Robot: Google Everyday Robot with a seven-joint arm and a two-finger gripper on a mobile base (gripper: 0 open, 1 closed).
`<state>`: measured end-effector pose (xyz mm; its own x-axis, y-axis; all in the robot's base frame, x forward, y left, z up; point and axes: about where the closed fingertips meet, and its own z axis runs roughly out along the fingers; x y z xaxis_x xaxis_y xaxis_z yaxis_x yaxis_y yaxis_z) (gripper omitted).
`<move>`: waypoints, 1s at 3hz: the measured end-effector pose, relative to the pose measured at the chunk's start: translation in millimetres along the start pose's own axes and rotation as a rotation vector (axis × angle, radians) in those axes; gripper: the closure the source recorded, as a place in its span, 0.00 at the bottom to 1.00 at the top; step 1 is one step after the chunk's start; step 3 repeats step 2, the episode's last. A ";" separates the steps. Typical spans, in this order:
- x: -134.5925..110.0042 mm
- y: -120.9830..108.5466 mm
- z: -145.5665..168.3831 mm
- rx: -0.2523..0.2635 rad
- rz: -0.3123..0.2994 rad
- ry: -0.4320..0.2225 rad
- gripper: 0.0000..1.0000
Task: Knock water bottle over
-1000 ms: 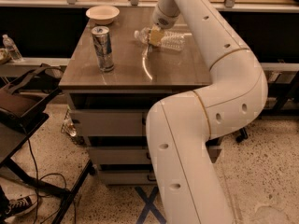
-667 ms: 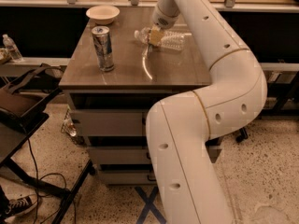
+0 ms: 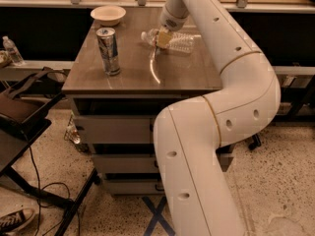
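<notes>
The water bottle (image 3: 181, 42), clear ribbed plastic, lies on its side on the brown table (image 3: 133, 77), towards the back right, with its cap end pointing left. My gripper (image 3: 163, 38) comes down from the white arm and sits over the bottle's neck end, touching or just in front of it. The gripper hides part of the bottle.
A silver-blue drink can (image 3: 109, 51) stands upright at the table's left. A white bowl (image 3: 108, 14) sits at the back left. A small bottle (image 3: 12, 51) stands on a shelf far left. A black stand (image 3: 22, 117), cables and a shoe are on the floor at left.
</notes>
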<state>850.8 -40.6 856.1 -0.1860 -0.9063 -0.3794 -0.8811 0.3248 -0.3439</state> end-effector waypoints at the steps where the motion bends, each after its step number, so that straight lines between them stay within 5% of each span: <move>1: 0.4 2.0 5.9 -0.006 0.000 0.002 0.00; 3: 0.5 2.3 6.9 -0.007 0.000 0.003 0.00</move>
